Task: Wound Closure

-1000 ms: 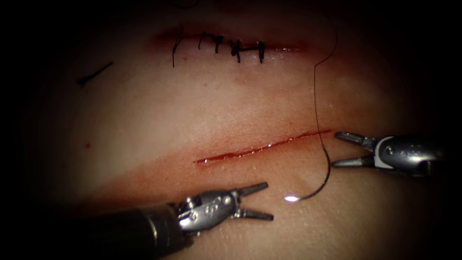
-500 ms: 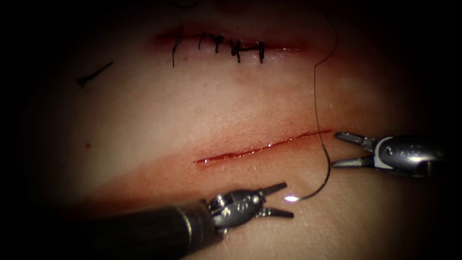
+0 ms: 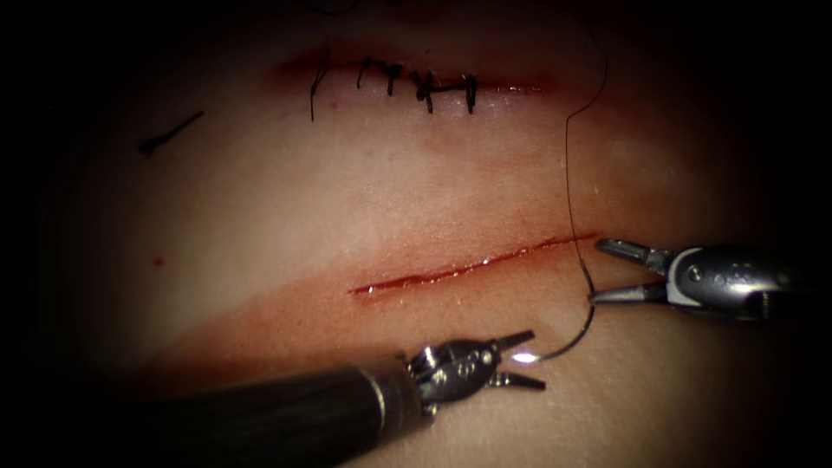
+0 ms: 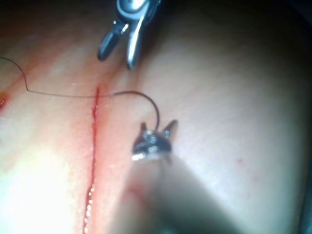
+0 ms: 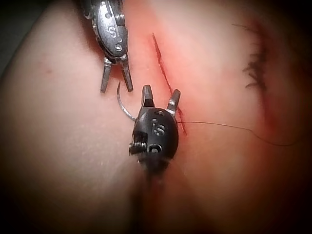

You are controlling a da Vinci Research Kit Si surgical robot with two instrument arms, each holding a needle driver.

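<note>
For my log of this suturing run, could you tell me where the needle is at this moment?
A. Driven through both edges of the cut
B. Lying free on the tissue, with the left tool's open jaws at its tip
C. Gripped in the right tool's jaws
B: the needle lies on the tissue, held by neither tool; the left tool has open jaws at its tip.

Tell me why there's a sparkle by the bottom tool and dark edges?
Endoscope view: light glints off the needle tip, between the open jaws of the left tool; the edges fade into shadow. Neither it nor the right tool holds anything; the needle lies on the tissue by the right end of the cut, not in it. Left wrist view: glare on the tissue.
</note>
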